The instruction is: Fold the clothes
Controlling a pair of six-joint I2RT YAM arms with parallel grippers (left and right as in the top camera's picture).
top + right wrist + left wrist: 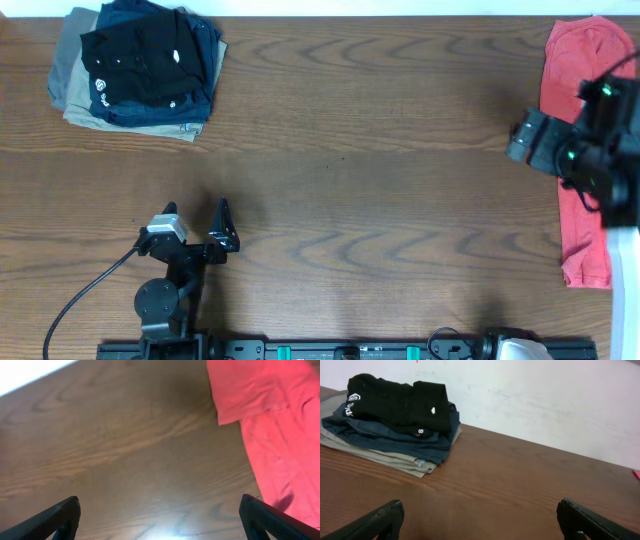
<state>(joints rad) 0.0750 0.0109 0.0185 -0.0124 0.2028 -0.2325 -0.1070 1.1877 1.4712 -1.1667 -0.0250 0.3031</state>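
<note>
A red garment (585, 60) lies unfolded along the table's right edge, partly hidden under my right arm. It also shows at the right of the right wrist view (280, 415). My right gripper (515, 137) is open and empty above bare wood just left of the garment, its fingers spread wide in its wrist view (160, 517). My left gripper (226, 228) is open and empty near the front left, well above the table (480, 520). A stack of folded clothes (140, 65), with black on navy on khaki, sits at the back left (395, 415).
The wooden table (370, 150) runs to a white wall at the back (545, 405). A black cable (85, 295) trails from the left arm's wrist to the front left. The arm mounting rail (350, 350) lies along the front edge.
</note>
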